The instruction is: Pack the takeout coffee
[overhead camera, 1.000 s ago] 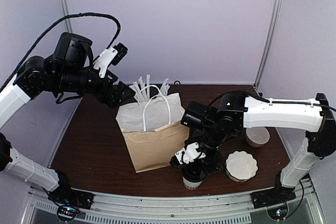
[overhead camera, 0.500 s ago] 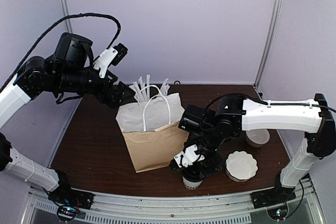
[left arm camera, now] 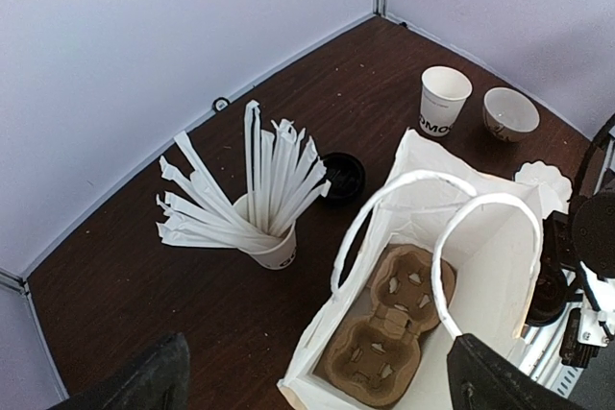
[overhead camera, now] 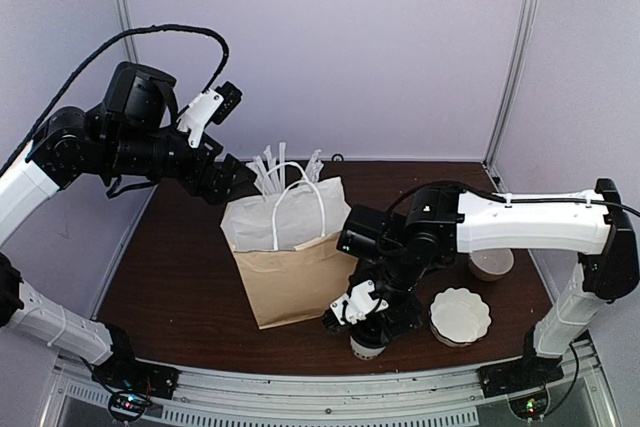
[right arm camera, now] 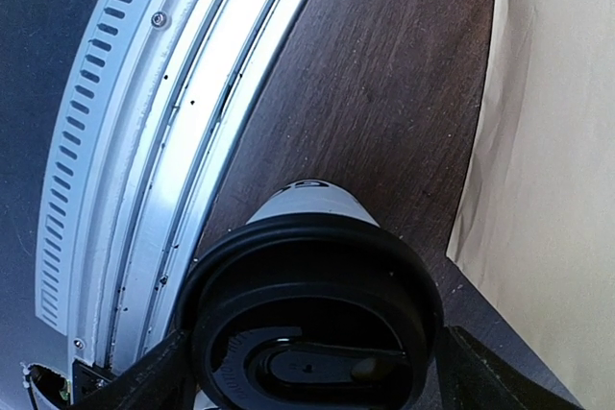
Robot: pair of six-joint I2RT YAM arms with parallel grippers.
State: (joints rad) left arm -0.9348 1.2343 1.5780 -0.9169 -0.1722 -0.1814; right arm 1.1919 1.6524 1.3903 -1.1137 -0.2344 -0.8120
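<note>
The takeout coffee (right arm camera: 312,228), a white cup under a black lid, stands near the table's front rail (right arm camera: 144,141); from above it shows as (overhead camera: 366,347). My right gripper (right arm camera: 312,372) is down over it, with a finger pressed against each side of the lid, and the cup still rests on the table. The paper bag (overhead camera: 290,257) stands open just to its left, a brown cup carrier (left arm camera: 394,324) on its floor. My left gripper (left arm camera: 322,381) hangs open high above the bag's rear edge, holding nothing.
A cup of wrapped straws (left arm camera: 274,247) stands behind the bag, with a loose black lid (left arm camera: 343,177) beside it. A lidless white cup (left arm camera: 445,103) and a small bowl (left arm camera: 509,112) sit at the far right. A white fluted stack (overhead camera: 460,315) lies right of the coffee.
My right arm has shifted slightly left and settled lower over the cup, and its jaws have narrowed a little onto the lid. The left arm has not moved.
</note>
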